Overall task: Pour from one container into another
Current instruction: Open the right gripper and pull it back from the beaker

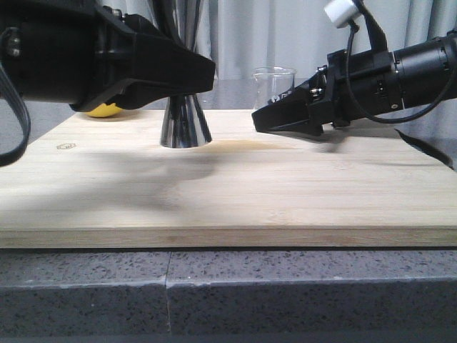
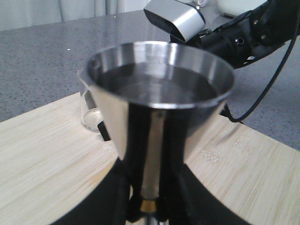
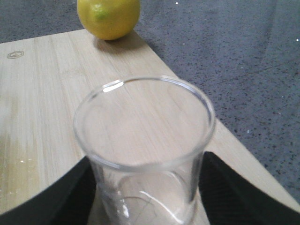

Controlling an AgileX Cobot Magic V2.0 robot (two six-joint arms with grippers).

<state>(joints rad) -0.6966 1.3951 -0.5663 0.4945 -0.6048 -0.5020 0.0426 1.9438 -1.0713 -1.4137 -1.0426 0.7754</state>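
The steel jigger [image 1: 184, 128] is held upright above the wooden board [image 1: 214, 193], its gold band just showing at the waist. My left gripper [image 1: 182, 80] is shut on that waist. In the left wrist view the jigger [image 2: 159, 93] holds clear liquid in its upper cup, with my left gripper [image 2: 150, 206] at the stem. The clear glass beaker [image 1: 275, 80] stands upright to its right and looks empty. My right gripper [image 1: 268, 118] is opening around its lower body, hiding its base. In the right wrist view the fingers of my right gripper [image 3: 147, 187] are on both sides of the beaker [image 3: 145, 126].
A yellow lemon [image 1: 103, 109] lies at the board's far left corner, seen also as the lemon [image 3: 108, 16] in the right wrist view. A faint wet yellowish patch [image 1: 243, 146] marks the board between jigger and beaker. Grey speckled counter [image 1: 285, 286] surrounds the board.
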